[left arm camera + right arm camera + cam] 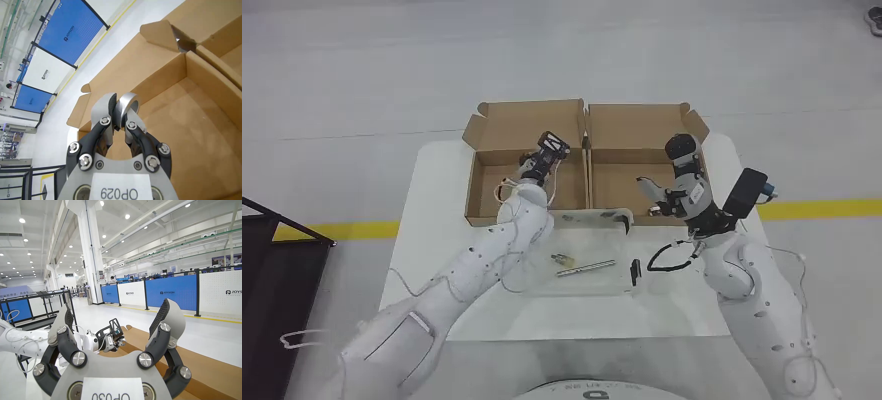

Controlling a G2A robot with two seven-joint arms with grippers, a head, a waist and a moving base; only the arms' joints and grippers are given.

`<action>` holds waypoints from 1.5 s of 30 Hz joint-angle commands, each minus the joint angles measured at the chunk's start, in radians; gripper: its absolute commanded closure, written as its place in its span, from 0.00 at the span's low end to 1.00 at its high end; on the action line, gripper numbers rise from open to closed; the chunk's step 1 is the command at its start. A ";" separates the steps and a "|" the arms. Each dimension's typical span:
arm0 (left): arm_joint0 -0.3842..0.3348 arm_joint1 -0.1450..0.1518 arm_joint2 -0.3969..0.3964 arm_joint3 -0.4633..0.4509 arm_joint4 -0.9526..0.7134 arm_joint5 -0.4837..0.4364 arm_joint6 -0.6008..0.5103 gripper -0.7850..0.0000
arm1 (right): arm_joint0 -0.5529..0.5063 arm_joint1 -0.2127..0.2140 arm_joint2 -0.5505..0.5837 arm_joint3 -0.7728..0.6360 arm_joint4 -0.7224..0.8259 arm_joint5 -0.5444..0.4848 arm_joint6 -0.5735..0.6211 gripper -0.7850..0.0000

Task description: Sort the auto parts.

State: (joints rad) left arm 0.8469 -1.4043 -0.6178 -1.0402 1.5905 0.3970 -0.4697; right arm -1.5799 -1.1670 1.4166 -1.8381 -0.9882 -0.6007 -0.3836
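Left gripper [119, 106] is clamped on a metal ring part [129, 105], which I hold above the floor of the left cardboard box [189, 136]; release is not yet done. My right gripper [116, 306] is spread wide and carries nothing, raised over the right cardboard box [617, 185]. In the clear tray [592, 213], a slim rod [587, 267] and a small fitting [563, 260] lie unsorted. I judge the sort unfinished: one drop pending, at least two parts left.
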 commanded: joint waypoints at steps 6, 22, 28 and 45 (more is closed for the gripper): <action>-0.010 -0.026 -0.021 0.037 -0.010 0.015 -0.019 0.00 | 0.000 0.000 0.000 0.000 0.000 0.000 0.000 0.00; 0.255 0.082 -0.297 -0.398 0.136 -0.175 -0.117 0.00 | 0.000 0.000 0.000 0.000 0.000 0.000 0.000 0.00; 0.387 0.113 -0.428 -0.590 0.059 -0.280 -0.106 0.00 | 0.000 0.000 0.000 0.000 0.000 0.000 0.000 0.00; 0.480 0.135 -0.581 -0.691 -0.196 -0.491 -0.174 0.00 | 0.000 0.000 0.000 0.000 0.000 0.000 0.000 0.00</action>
State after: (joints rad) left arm 1.3084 -1.2755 -1.1621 -1.7083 1.4587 -0.0276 -0.6128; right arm -1.5799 -1.1670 1.4166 -1.8381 -0.9882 -0.6008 -0.3836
